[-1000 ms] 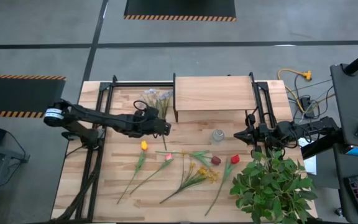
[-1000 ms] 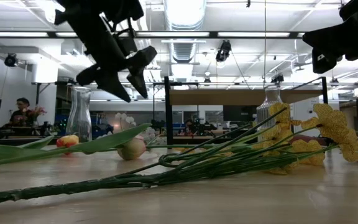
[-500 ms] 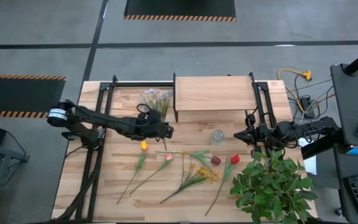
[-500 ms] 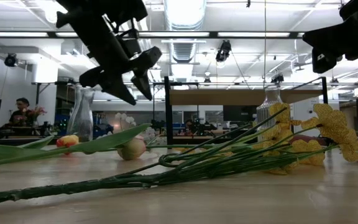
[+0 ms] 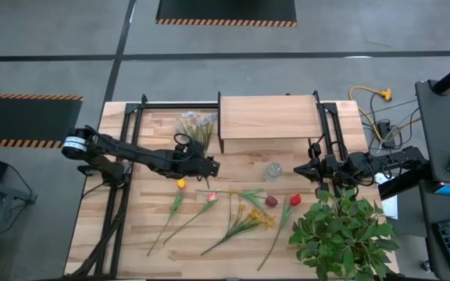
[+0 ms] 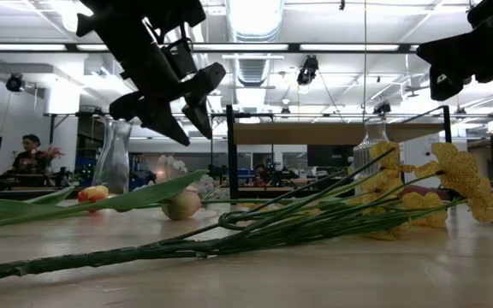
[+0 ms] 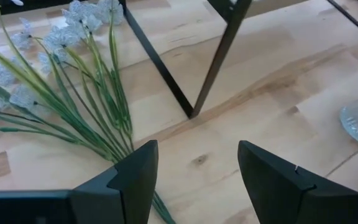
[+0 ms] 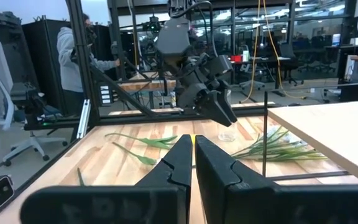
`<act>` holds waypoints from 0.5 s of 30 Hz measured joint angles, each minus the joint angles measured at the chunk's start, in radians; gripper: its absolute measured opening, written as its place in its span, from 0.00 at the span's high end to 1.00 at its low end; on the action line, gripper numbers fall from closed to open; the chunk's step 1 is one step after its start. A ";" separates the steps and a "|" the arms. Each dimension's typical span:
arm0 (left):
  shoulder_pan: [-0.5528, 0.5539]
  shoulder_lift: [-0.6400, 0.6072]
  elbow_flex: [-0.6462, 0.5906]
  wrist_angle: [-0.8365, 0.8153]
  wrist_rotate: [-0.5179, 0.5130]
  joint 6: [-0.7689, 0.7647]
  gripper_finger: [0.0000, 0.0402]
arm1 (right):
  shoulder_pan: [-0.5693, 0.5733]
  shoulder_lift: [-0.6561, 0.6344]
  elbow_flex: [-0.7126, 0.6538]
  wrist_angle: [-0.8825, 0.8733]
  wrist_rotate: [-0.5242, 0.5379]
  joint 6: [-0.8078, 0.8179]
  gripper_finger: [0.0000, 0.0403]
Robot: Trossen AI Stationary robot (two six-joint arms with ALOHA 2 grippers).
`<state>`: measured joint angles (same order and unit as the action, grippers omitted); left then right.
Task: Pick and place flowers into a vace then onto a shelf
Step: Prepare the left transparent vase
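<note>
Near edge: we are seeing most of the flowers [image 5: 233,211] lying loose along the near half of the table [image 5: 147,257], yellow, pink and red heads with stems fanning toward the near edge; the leafy plant [image 5: 342,230] is sitting at the near right corner.
Middle: we are finding the glass vase [image 5: 273,170] standing upright and empty, just in front of the shelf and apart from every stem.
Left gripper: we are hovering the left gripper [image 5: 212,165] above the table's centre-left, fingers [image 7: 135,177] spread with nothing between them, bare wood showing in the gap.
Right gripper: we are parking the right gripper [image 5: 311,168] near the right edge, just right of the vase, fingers [image 8: 179,163] pressed together and holding nothing.
Far side: we are seeing the pale blue-white sprigs [image 5: 196,125] lying by the shelf's left legs, and the shelf [image 5: 268,117] standing bare along the far edge.
Step in hand: we are judging this as lining up to pick one flower; nothing is in the vase yet.
Doing it well: we are aiming to straddle a single stem across the open fingers, low on the stalk away from the head, keep clear of the shelf leg, and close only once the stem is centred.
</note>
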<state>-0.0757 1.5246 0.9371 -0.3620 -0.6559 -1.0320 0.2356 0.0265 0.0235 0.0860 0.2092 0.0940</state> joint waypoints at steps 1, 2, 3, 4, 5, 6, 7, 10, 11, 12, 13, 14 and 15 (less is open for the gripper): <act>-0.004 0.003 0.000 0.002 -0.001 -0.005 0.49 | 0.000 0.000 0.000 0.000 0.000 0.000 0.97; -0.008 0.008 0.000 0.008 -0.001 -0.012 0.49 | 0.000 0.000 0.000 0.001 0.000 0.000 0.97; -0.010 0.012 0.000 0.013 0.001 -0.020 0.49 | 0.000 0.000 0.000 0.002 0.000 0.000 0.97; -0.013 0.024 -0.001 0.016 0.001 -0.030 0.49 | 0.000 0.000 0.000 0.002 0.000 0.000 0.97; -0.014 0.035 -0.002 0.022 0.001 -0.034 0.49 | 0.000 0.000 0.000 0.003 0.000 0.000 0.97; -0.015 0.048 -0.003 0.027 0.001 -0.035 0.49 | -0.001 0.000 0.000 0.004 0.000 0.000 0.97; -0.015 0.063 -0.003 0.030 0.000 -0.041 0.49 | -0.001 0.000 0.000 0.007 0.000 0.000 0.97; -0.014 0.099 -0.002 0.030 -0.005 -0.058 0.49 | -0.001 0.000 0.000 0.010 0.002 0.000 0.97; -0.015 0.109 -0.002 0.030 -0.006 -0.064 0.49 | -0.001 0.000 0.000 0.010 0.002 0.000 0.97; -0.015 0.117 -0.002 0.029 -0.013 -0.077 0.49 | -0.001 0.000 0.000 0.010 0.002 0.000 0.97; -0.014 0.122 -0.002 0.030 -0.025 -0.091 0.49 | -0.001 0.000 0.000 0.010 0.002 0.000 0.97; -0.014 0.124 -0.002 0.030 -0.040 -0.097 0.49 | -0.001 0.000 0.000 0.010 0.002 0.000 0.97; -0.013 0.126 -0.002 0.030 -0.044 -0.098 0.49 | -0.001 0.000 0.000 0.010 0.002 0.000 0.97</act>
<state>-0.0891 1.6502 0.9351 -0.3318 -0.6997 -1.1300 0.2348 0.0265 0.0235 0.0959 0.2111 0.0937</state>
